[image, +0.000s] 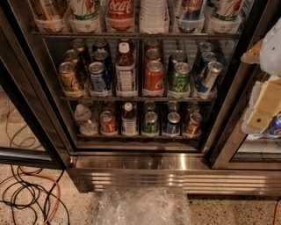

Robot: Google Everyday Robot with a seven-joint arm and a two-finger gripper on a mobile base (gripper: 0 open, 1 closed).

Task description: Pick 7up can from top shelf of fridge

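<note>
The fridge stands open in front of me, with a ribbed steel base. The top shelf, a dark wire rack with translucent tubs, runs along the top edge of the view. Two pale white-and-green 7up cans stand in tubs there, one at the left and one at the right; their tops are cut off by the view's edge. A red Coca-Cola can stands between them. My gripper, cream and white, hangs at the right edge in front of the fridge's right frame, below and to the right of the right 7up can, touching nothing.
Two lower wire racks hold several cans and bottles. The open glass door stands at the left. Black and orange cables lie on the floor at the left. Crumpled clear plastic lies below the fridge base. A blue can sits behind the gripper.
</note>
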